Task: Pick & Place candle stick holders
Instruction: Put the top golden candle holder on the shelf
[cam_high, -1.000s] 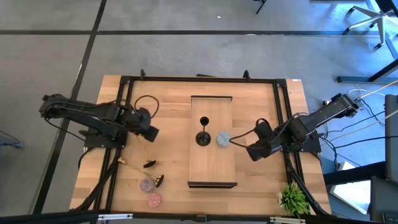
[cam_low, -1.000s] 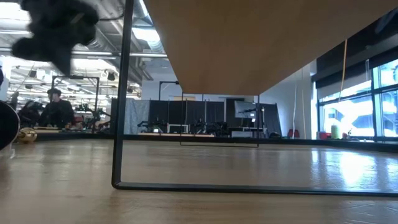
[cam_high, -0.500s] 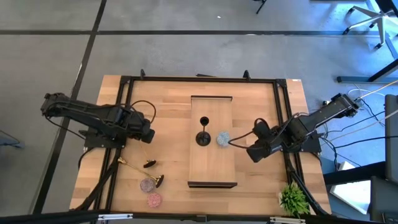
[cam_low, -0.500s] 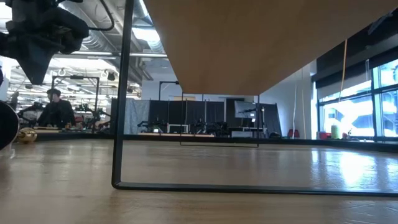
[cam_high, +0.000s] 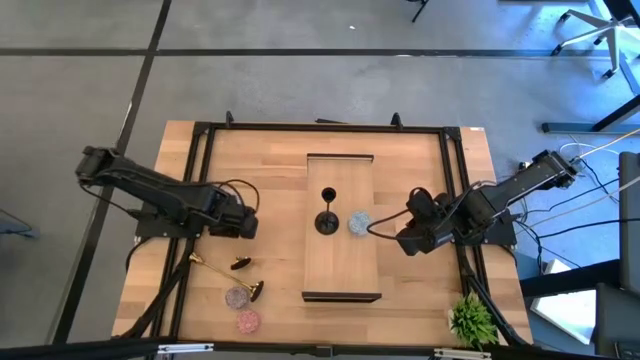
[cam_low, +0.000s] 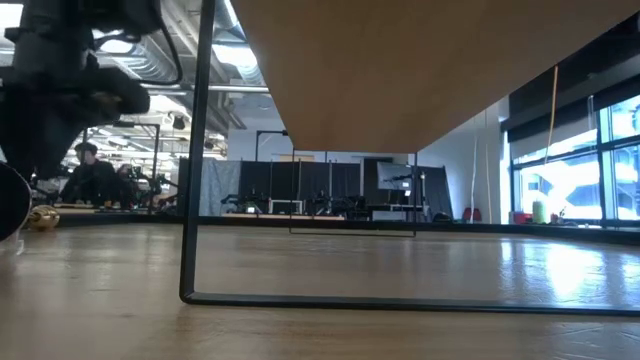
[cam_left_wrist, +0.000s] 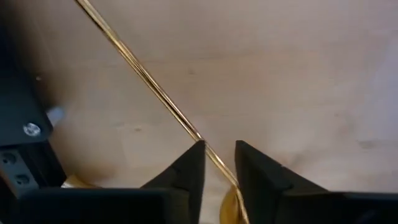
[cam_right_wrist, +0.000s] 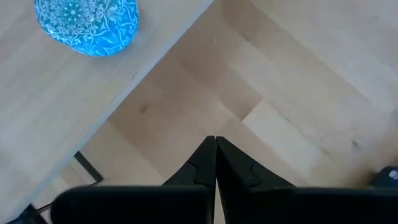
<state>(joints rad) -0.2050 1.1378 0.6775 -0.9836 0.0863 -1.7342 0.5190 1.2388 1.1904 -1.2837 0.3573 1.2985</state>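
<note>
High view: a light wooden table (cam_high: 270, 165) with a black frame stands on a grey floor, and a raised wooden shelf (cam_high: 341, 270) lies along its middle. On the shelf sit a black candle stick holder (cam_high: 327, 221) and a light-blue speckled holder (cam_high: 358, 222). At the table's near left lie a gold holder (cam_high: 205, 264) on its side, a dark one (cam_high: 240, 264), another gold one (cam_high: 257, 290), a mauve speckled holder (cam_high: 236, 297) and a pink one (cam_high: 247, 321). A green plant (cam_high: 473, 320) stands at the near right corner. The left gripper (cam_left_wrist: 219, 168), low over the table, has its fingers slightly parted either side of a thin gold stem (cam_left_wrist: 137, 66); whether they grip it I cannot tell. The right gripper (cam_right_wrist: 216, 163), closed and empty, waits beside the shelf. Low view shows a workshop with a person (cam_low: 92, 175) seated at the far left.
</note>
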